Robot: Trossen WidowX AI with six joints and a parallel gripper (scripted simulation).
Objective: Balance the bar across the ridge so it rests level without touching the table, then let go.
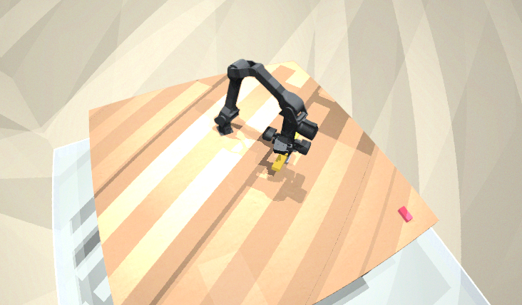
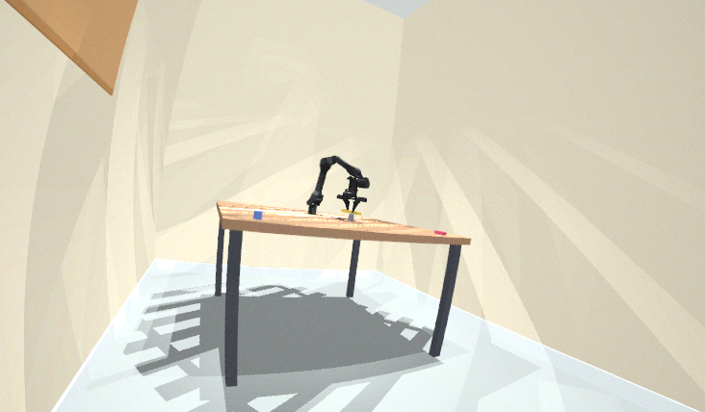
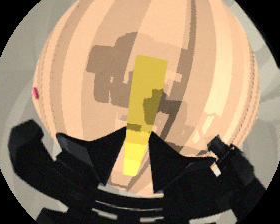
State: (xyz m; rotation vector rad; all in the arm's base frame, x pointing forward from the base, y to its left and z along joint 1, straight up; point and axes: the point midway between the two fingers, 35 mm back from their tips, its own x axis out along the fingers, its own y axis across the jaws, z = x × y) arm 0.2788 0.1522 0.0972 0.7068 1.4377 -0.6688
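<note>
The yellow bar (image 1: pixel 279 162) (image 2: pixel 344 211) (image 3: pixel 146 82) is held off the table and looks about level in the exterior view. My gripper (image 2: pixel 351 210) (image 3: pixel 138 131) is shut on the bar, with one finger on each long side. The ridge, a small grey piece (image 2: pixel 351 217), stands on the table right under the bar in the exterior view. Whether the bar touches the ridge's top is too small to tell. In the top view the ridge is mostly hidden behind the bar and gripper; the wrist view does not show it.
A pink-red block (image 1: pixel 405 214) (image 2: pixel 440 232) (image 3: pixel 36 93) lies near the right-hand corner of the wooden table (image 1: pixel 160 234) (image 2: pixel 294 228). A blue block (image 2: pixel 257 215) stands near the table's left edge in the exterior view. Striped shadows cross the table.
</note>
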